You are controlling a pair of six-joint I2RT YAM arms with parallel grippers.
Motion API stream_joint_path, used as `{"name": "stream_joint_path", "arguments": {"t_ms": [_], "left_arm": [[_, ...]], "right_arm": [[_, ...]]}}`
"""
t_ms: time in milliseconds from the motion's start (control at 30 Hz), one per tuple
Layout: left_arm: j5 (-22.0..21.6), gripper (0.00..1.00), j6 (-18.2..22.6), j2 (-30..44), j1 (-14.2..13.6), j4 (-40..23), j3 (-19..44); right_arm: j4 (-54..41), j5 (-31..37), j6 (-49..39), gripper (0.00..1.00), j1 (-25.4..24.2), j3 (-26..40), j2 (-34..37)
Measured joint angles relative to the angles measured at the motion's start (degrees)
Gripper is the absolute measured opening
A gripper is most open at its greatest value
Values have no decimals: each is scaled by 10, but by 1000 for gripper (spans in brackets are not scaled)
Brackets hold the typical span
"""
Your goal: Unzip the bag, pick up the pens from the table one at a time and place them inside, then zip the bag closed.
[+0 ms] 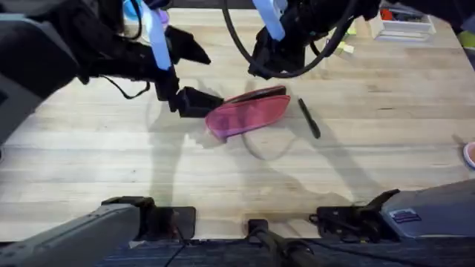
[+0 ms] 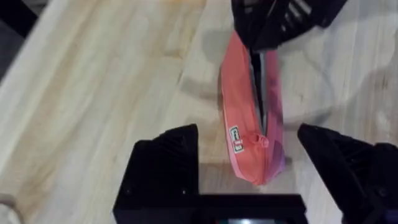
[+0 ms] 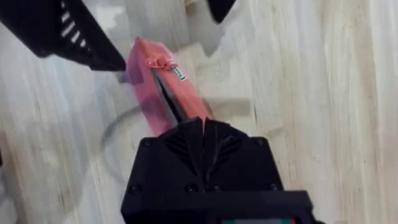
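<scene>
while the pink pouch (image 1: 249, 113) lies at the frame's centre, partly unzipped, the right gripper (image 3: 204, 124) is pinched closed at its far end and the left gripper (image 2: 249, 155) gapes empty around its near end; one pen (image 1: 309, 118) waits just right, so the next move calls for widening the opening

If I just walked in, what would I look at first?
Probably the pink bag lying in the middle of the table, its zipper partly open. The left gripper sits open at one end of the bag, and the right gripper is shut at the other end. A dark pen lies beside the bag.
</scene>
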Motion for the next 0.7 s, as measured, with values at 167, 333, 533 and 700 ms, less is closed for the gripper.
{"name": "stream_joint_path", "arguments": {"t_ms": [167,333,533,700], "left_arm": [[0,994,0,-18,0,-7,7],[-1,994,0,-23,0,-14,7],[-2,993,0,-43,0,-15,7],[-4,993,0,-68,0,-15,7]], "right_arm": [[-34,0,-54,31,0,0,0],[-62,0,-123,31,0,0,1],[-70,0,-162,31,0,2,31],[-73,0,-175,31,0,2,64]]}}
